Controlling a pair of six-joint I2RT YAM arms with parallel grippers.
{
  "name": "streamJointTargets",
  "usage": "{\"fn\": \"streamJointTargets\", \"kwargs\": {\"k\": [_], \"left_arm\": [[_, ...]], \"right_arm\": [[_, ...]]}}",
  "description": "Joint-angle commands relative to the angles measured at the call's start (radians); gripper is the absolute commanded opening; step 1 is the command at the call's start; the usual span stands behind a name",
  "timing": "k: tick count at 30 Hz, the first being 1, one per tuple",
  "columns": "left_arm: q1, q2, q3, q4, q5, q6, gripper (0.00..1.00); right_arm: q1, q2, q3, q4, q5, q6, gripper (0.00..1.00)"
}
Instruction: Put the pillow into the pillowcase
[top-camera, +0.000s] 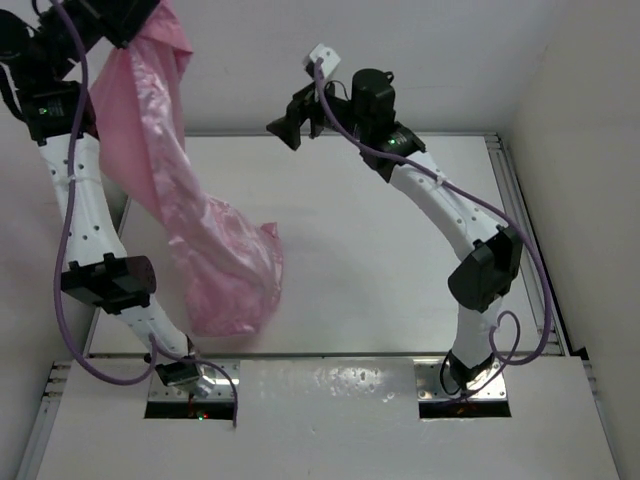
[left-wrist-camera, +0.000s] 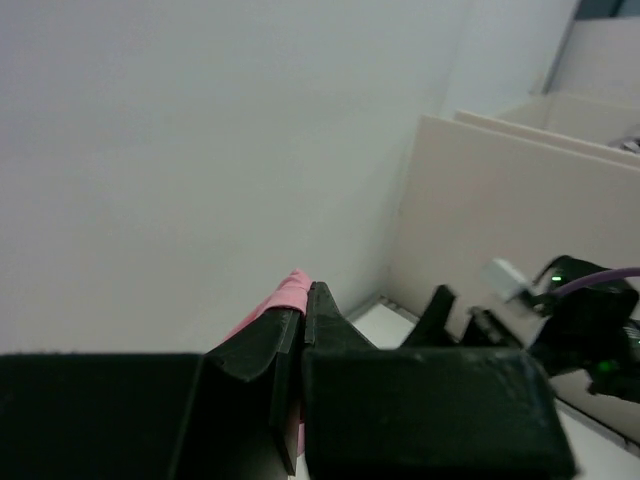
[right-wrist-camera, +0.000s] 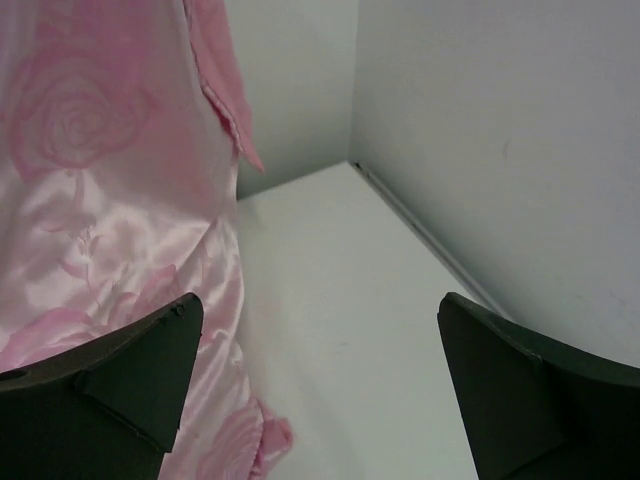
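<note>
Pillowcase (top-camera: 200, 250), pink satin w/ rose pattern, hangs from L arm (top-camera: 85, 200), raised high at far-left; L jaws clamped shut on its top edge. Lower end bulges & rests on desk (top-camera: 380, 280). R jaws spread wide, gripping nothing, above desk's far side, apart from fabric.

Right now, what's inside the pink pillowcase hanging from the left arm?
The pillowcase hangs from the left gripper, its lower end bulging on the table. Only pink satin shows; whatever fills the bulge is covered by the fabric.
</note>
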Motion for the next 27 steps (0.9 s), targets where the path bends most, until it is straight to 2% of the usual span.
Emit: {"fn": "streamJointTargets", "kwargs": {"k": [1, 2, 4, 7, 9, 12, 13, 16, 18, 22, 24, 27], "left_arm": [[-0.143, -0.085, 0.046, -0.066, 0.042, 0.143, 0.00], [-0.166, -0.082, 0.044, -0.092, 0.033, 0.168, 0.00], [-0.217, -0.069, 0.044, -0.118, 0.016, 0.199, 0.00], [-0.229, -0.038, 0.085, -0.077, -0.039, 0.170, 0.00], [-0.219, -0.009, 0.130, -0.081, -0.080, 0.171, 0.00], [-0.194, 0.000, 0.159, -0.092, -0.137, 0.176, 0.00], [-0.186, 0.004, 0.171, -0.101, -0.151, 0.180, 0.00], [-0.148, 0.002, 0.178, -0.141, -0.171, 0.200, 0.00], [-0.113, -0.009, 0.167, -0.221, -0.186, 0.223, 0.00], [-0.048, -0.062, 0.043, -0.371, -0.227, 0.332, 0.00], [-0.008, -0.108, -0.086, -0.468, -0.264, 0.387, 0.00], [0.025, -0.164, -0.273, -0.538, -0.297, 0.484, 0.00]], "right_arm": [[0.030, -0.041, -0.030, 0.106, -0.009, -0.130, 0.99], [0.032, -0.050, -0.050, 0.183, -0.030, -0.125, 0.99], [0.026, -0.075, -0.101, 0.236, -0.105, -0.064, 0.99], [0.006, -0.099, -0.132, 0.195, -0.155, -0.033, 0.99], [-0.034, -0.134, -0.208, 0.134, -0.159, -0.003, 0.99], [-0.097, -0.197, -0.401, 0.127, -0.092, 0.071, 0.99], [-0.108, -0.213, -0.500, 0.129, -0.019, 0.080, 0.99], [-0.152, -0.236, -0.637, 0.114, 0.124, 0.149, 0.99], [-0.178, -0.230, -0.687, 0.114, 0.155, 0.256, 0.99], [-0.210, -0.227, -0.838, 0.159, 0.204, 0.397, 0.99], [-0.233, -0.222, -0.903, 0.225, 0.239, 0.488, 0.99], [-0.263, -0.182, -1.006, 0.284, 0.201, 0.574, 0.99]]}}
